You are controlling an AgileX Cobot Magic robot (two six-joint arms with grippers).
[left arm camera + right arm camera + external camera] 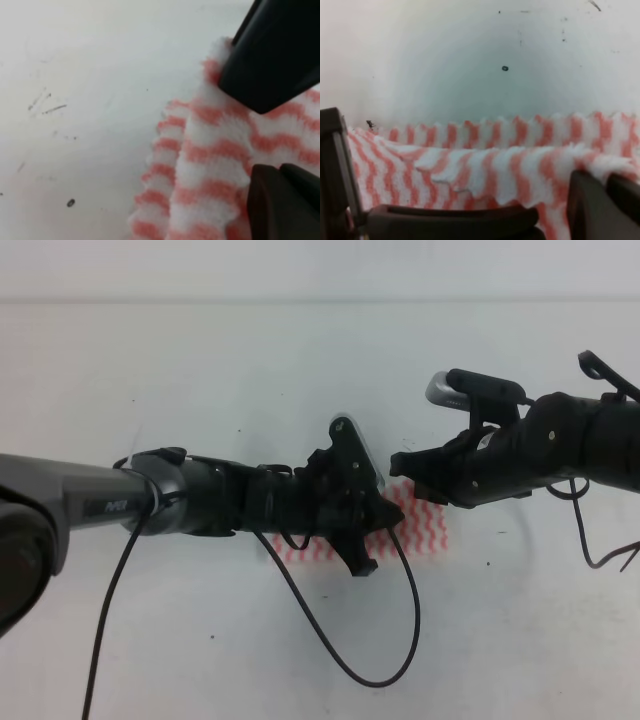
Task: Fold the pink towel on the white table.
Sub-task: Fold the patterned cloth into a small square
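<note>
The pink towel (425, 525) lies folded in layers on the white table (250, 370), mostly hidden under both grippers. My left gripper (375, 525) hovers over its left part. In the left wrist view the fingers (272, 65) stand apart, open, straddling a stacked corner of the towel (215, 150). My right gripper (410, 480) sits at the towel's upper right edge. In the right wrist view its fingers (597, 200) are spread wide, and a doubled upper layer of the towel (485, 172) lies between them over a lower layer.
A black cable (400, 640) loops from the left arm down onto the table in front of the towel. Another cable (600, 555) hangs from the right arm. Small dark specks (504, 68) dot the white table (100, 75).
</note>
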